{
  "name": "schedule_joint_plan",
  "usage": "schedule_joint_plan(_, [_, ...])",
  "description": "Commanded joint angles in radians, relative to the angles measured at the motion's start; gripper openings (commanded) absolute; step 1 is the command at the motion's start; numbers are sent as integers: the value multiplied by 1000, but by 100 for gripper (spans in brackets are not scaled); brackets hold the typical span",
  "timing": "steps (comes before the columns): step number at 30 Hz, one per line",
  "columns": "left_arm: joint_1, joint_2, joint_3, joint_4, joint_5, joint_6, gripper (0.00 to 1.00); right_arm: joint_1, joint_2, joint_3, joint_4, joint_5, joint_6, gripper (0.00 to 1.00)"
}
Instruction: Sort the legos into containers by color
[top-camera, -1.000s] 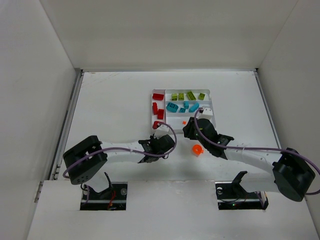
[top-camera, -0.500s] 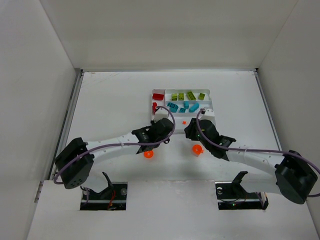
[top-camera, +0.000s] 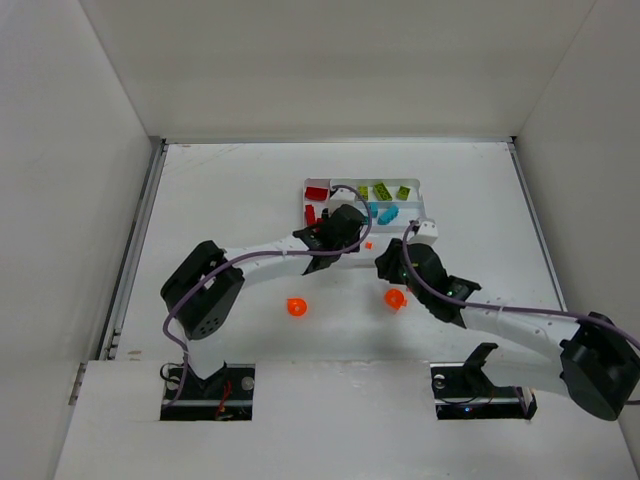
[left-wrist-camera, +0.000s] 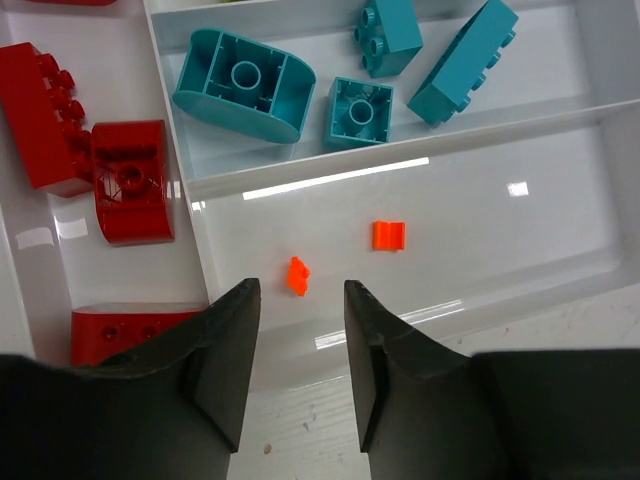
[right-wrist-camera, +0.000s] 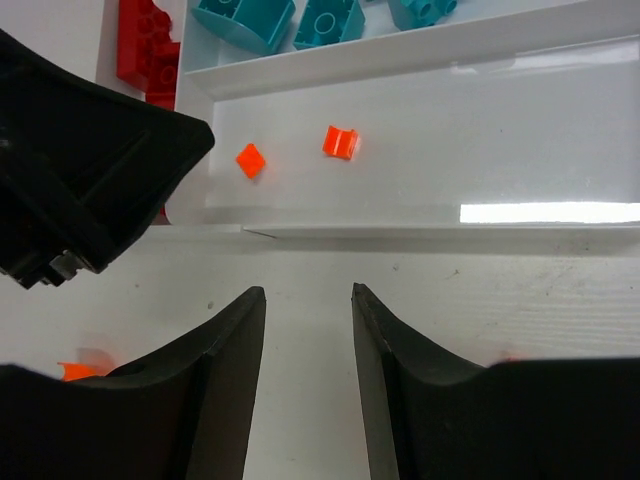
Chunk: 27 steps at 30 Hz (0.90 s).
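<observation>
Looking down from above, the white tray (top-camera: 418, 186) sits mid-table with red, teal and green legos (top-camera: 383, 190) in its slots. The left gripper (top-camera: 343, 226) hangs over its near side and the right gripper (top-camera: 393, 263) just off its near edge. Two rounded orange legos (top-camera: 296, 307) lie on the table (top-camera: 220, 220).

In the left wrist view, the fingers (left-wrist-camera: 235, 330) stand apart, gripping nothing, above two tiny orange pieces (left-wrist-camera: 297, 275) in the nearest slot. Teal bricks (left-wrist-camera: 243, 84) lie in the next slot.

In the right wrist view, the fingers (right-wrist-camera: 235, 340) stand apart and empty over bare table, beside that nearest slot.
</observation>
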<state>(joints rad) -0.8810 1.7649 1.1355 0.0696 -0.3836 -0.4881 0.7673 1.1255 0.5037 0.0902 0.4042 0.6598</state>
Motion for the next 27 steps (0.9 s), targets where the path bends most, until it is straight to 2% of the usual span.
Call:
schedule_joint_plan(1, [12, -22, 53, 32, 9, 23, 39, 6, -27, -2, 45, 16, 6, 46])
schedule_joint_plan(4, [26, -64, 38, 33, 14, 22, 41, 45, -10, 5, 59, 5, 6, 46])
schedule_joint_plan(6, [47, -125, 1, 35, 12, 14, 41, 97, 28, 28, 72, -7, -3, 40])
schedule_joint_plan(8, [73, -194, -49, 38, 8, 0, 41, 166, 97, 67, 91, -19, -11, 27])
schedule_joint_plan(9, [90, -232, -80, 41, 8, -9, 41, 201, 137, 91, 97, -22, -14, 23])
schedule_joint_plan(11, [122, -316, -150, 42, 5, -27, 41, 282, 221, 146, 117, -16, -28, 25])
schedule_joint_plan(12, [136, -361, -189, 41, 3, -35, 41, 318, 259, 171, 129, -13, -48, 29])
schedule_joint_plan(15, [181, -499, -304, 27, -4, -52, 42, 402, 356, 242, 154, -7, -121, 65])
schedule_joint_plan(17, [214, -582, -374, 4, -8, -64, 42, 431, 401, 280, 152, -18, -152, 80])
schedule_joint_plan(23, [308, -737, -531, -71, 3, -112, 43, 465, 522, 383, 117, -90, -158, 92])
schedule_joint_plan(27, [343, -804, -589, -102, 5, -127, 43, 479, 586, 430, 92, -94, -158, 94])
